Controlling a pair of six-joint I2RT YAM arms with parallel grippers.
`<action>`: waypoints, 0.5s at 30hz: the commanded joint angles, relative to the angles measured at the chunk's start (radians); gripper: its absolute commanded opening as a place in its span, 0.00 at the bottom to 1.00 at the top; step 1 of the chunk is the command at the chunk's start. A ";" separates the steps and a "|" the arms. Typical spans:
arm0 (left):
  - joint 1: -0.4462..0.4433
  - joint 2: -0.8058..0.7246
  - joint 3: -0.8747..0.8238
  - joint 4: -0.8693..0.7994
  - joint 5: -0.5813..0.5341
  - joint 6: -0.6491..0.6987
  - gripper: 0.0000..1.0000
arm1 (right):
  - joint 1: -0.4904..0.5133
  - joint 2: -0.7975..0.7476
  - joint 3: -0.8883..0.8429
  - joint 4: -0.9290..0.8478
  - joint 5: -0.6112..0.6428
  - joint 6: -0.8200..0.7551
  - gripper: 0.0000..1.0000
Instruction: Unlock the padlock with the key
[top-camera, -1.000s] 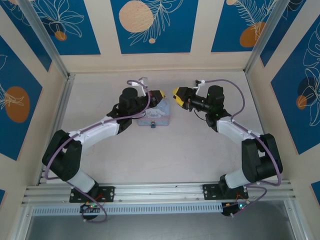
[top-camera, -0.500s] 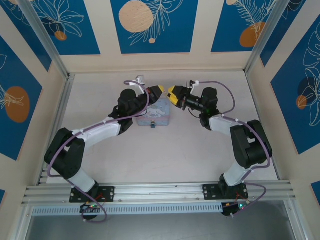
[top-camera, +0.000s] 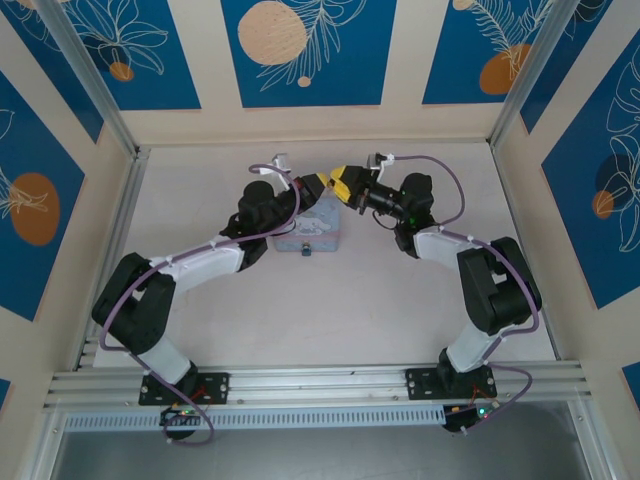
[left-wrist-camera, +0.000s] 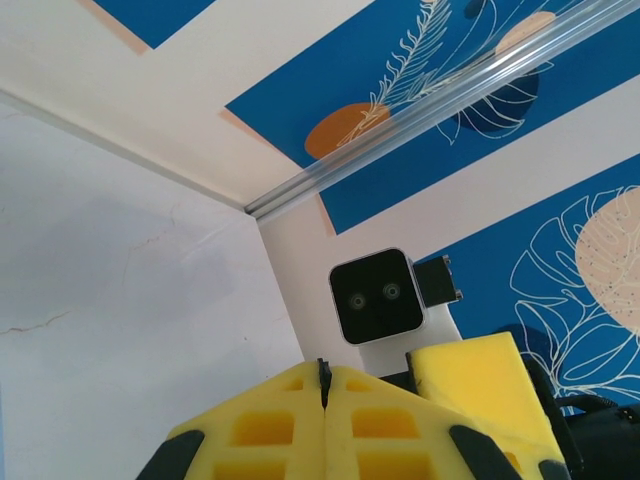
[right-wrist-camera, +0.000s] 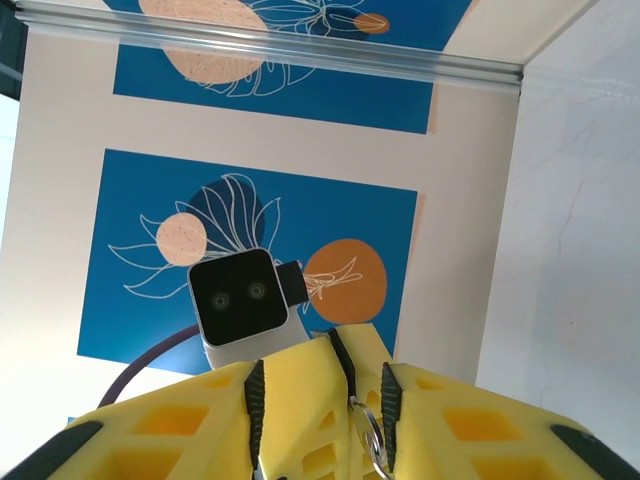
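Aloft: key (left-wrist-camera: 322, 371) btwn L fingers (left-wrist-camera: 262, 425).

Overhead view; wrist cameras (left-wrist-camera: 375, 296) seemingly face-to-face

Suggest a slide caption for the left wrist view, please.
Left gripper pinching a thin dark tip, nose to nose with the right wrist camera.

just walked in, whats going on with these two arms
The left gripper and right gripper meet tip to tip in the air above the pale blue tin. The left gripper is shut on a thin dark sliver, probably the key. A small metal ring sits between the right gripper's fingers. What looks like the padlock is at the tin's near edge, untouched.
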 joint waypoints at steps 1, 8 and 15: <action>-0.004 0.008 -0.002 0.065 -0.020 -0.013 0.00 | 0.011 0.015 0.015 0.034 0.003 0.007 0.37; -0.006 0.006 -0.001 0.070 -0.033 -0.017 0.00 | 0.018 0.022 -0.002 0.049 0.007 0.012 0.33; -0.007 0.008 0.001 0.071 -0.043 -0.021 0.00 | 0.020 0.030 -0.015 0.069 0.009 0.023 0.25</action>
